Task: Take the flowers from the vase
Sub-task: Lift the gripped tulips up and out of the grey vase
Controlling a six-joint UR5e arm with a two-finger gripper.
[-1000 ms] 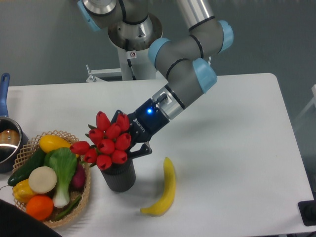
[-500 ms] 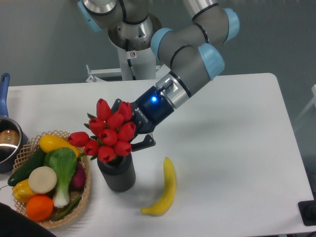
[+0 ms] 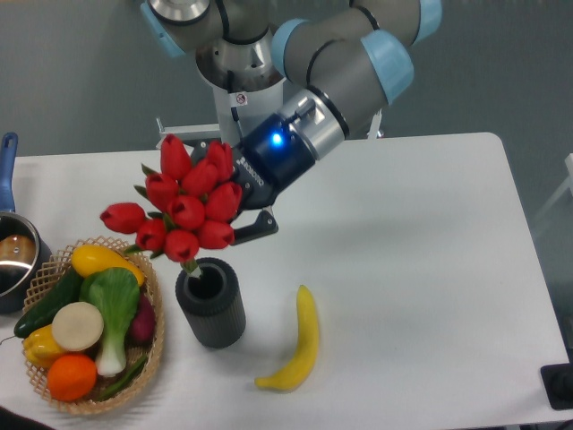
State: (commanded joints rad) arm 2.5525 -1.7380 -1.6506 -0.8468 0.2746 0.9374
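Flowers (image 3: 183,208) hang in the air above the vase (image 3: 212,308), toward the left half of the table (image 3: 421,260) and nearer its front edge than its back one. The bunch of red tulip buds is held at its right side by the gripper (image 3: 240,208), whose dark fingers close in on the stems behind the blooms; one finger shows below the buds, pointing left toward the bunch, while the other is mostly hidden by them, so the width of the gap cannot be read beyond that it is narrow and clamped on the flowers. The bunch's long axis runs tilted, with the buds up and to the left and a short green stem end pointing down and slightly right toward the vase's mouth. That stem tip sits just over the rim of the mouth; whether it touches cannot be told. The vase stands upright, its round dark opening showing.

Just right of the vase, toward the front edge, lies a yellow banana (image 3: 297,345), apart from it. At the front left corner sits a wicker basket (image 3: 150,354) filled with vegetables and fruit. Beyond it, at the left edge, a steel pot (image 3: 12,255) with a blue handle is partly cut off.
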